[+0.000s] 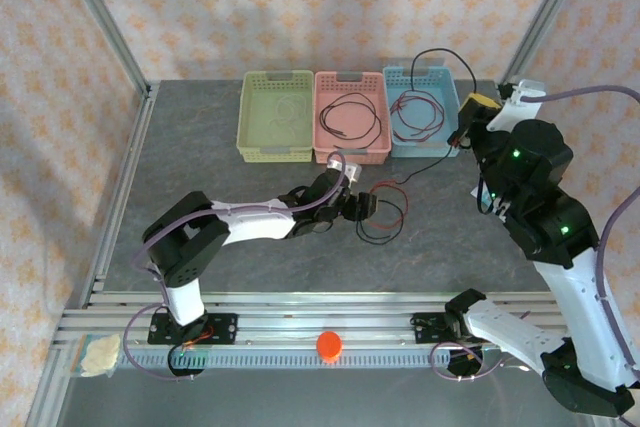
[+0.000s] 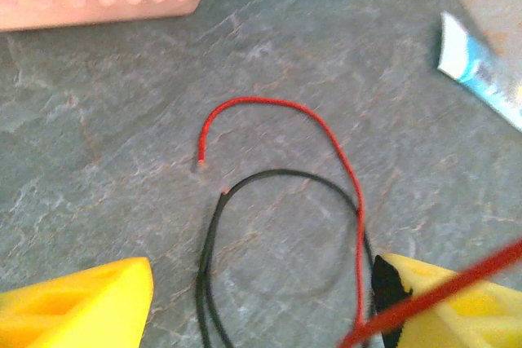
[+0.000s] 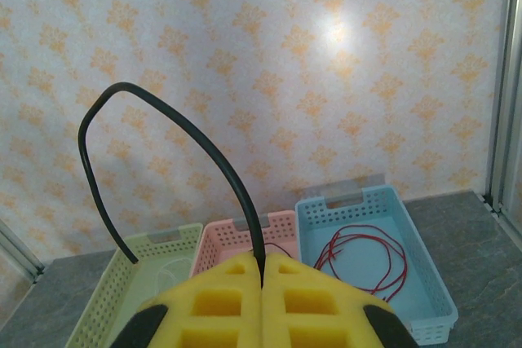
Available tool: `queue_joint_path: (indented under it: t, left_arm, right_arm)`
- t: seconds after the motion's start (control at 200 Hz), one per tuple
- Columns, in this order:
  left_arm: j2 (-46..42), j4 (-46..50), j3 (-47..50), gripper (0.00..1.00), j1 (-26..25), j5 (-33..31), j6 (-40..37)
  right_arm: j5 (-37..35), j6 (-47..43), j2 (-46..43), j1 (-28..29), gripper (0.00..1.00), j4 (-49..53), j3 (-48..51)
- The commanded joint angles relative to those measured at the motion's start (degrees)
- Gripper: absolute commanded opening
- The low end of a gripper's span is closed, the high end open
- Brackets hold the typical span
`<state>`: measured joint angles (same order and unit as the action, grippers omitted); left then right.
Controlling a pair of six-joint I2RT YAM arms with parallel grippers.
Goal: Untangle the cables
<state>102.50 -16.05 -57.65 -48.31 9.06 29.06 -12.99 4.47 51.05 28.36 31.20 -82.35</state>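
A loose tangle of red and black cables [image 1: 388,212] lies on the grey table in front of the baskets. My left gripper [image 1: 360,205] hovers low over it, open. In the left wrist view its yellow fingers [image 2: 81,303] stand wide apart around the red cable [image 2: 326,132] and the black cable [image 2: 277,175]. Another red strand crosses the right finger. My right gripper [image 1: 480,107] is raised near the blue basket, shut [image 3: 263,262] on a black cable [image 3: 188,136]. That cable arches up in a tall loop [image 1: 443,50].
Three baskets stand in a row at the back: green [image 1: 277,152] with a pale white cable, pink [image 1: 352,155] with a black cable, blue [image 1: 420,150] with red cable. An orange-red knob [image 1: 329,345] sits on the front rail. Metal frame posts stand at both sides.
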Motion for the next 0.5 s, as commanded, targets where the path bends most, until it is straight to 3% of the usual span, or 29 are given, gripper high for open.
queue_joint_path:
  t: [0.0,0.496]
  left_arm:
    - [-1.8,-3.1,-0.5,0.69,0.4,1.5,-2.0]
    - [2.7,-3.8,-4.4,0.6,0.5,7.3,-3.7]
  right_arm:
    - [1.4,0.9,0.0,0.3,0.0,-1.8,1.0]
    - [2.2,1.8,-0.1,0.3,0.0,-1.9,1.8]
